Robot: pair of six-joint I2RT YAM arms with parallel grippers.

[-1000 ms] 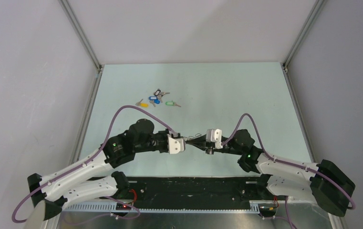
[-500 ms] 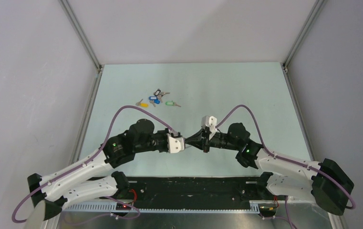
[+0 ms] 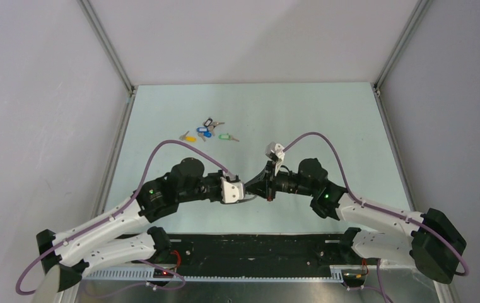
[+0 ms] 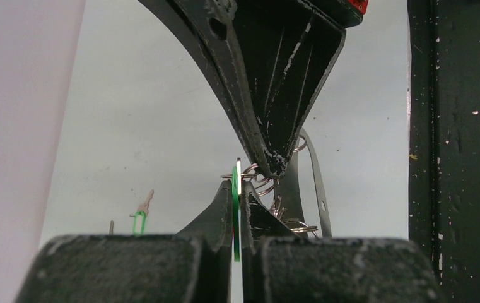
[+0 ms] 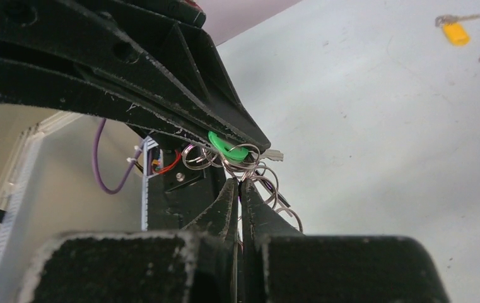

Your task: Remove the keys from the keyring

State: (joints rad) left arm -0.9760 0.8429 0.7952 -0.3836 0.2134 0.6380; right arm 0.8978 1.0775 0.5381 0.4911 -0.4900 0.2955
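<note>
Several tagged keys (image 3: 207,133) lie loose on bench (image 3: 313,113). Closed left gripper (image 4: 238,189) pinches green tag (image 4: 235,221); closed right gripper (image 5: 240,189) clamps keyring (image 5: 253,165). Judged partly done.

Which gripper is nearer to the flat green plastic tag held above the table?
Left. The left gripper clamps the flat green plastic tag; the right gripper pinches silvery metal rings beside it.

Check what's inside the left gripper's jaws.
A green tag, edge-on, pinched in the left gripper. The keyring bunches just beside it. How deep the tag sits is hidden by the fingers.
</note>
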